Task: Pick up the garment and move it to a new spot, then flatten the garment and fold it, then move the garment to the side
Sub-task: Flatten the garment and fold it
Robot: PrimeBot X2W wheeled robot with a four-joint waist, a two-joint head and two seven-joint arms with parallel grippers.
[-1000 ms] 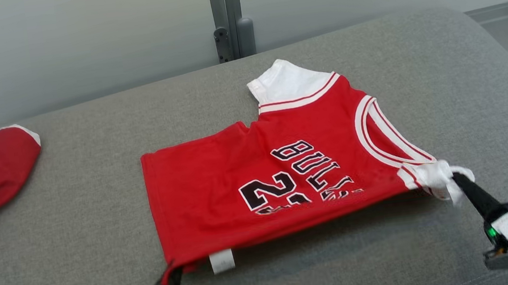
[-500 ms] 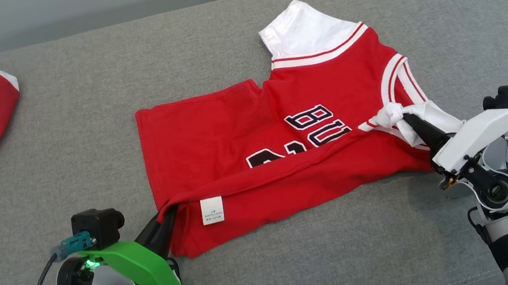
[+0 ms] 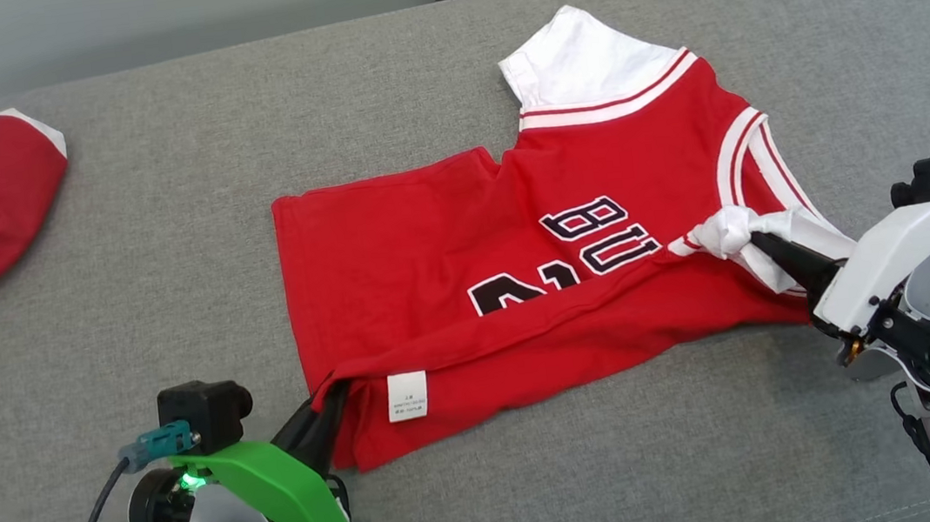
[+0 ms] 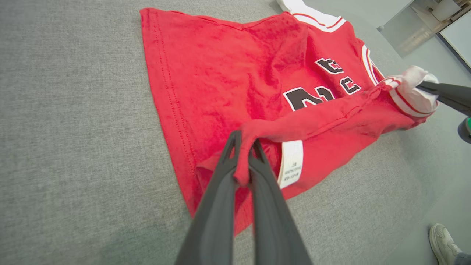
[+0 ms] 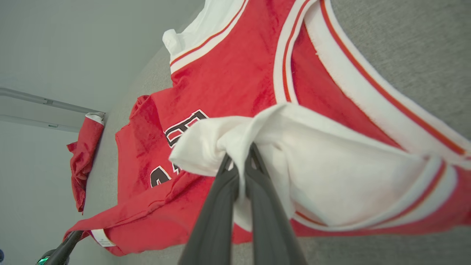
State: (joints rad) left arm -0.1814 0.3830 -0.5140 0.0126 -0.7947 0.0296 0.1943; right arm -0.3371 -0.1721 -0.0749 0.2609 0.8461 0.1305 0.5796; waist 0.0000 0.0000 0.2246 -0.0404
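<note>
Red jersey (image 3: 536, 270) lies long-ways left to right on the grey cushion (image 3: 170, 286), with the left gripper (image 3: 332, 396) and right gripper (image 3: 754, 239) each pinching its near edge tight, the rest lying farther away.

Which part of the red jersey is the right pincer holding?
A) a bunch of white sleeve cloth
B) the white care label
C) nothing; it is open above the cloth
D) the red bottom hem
A: the right pincer is shut on bunched white sleeve cloth of the jersey, while the care label hangs by the hem corner that the left pincer grips.
</note>
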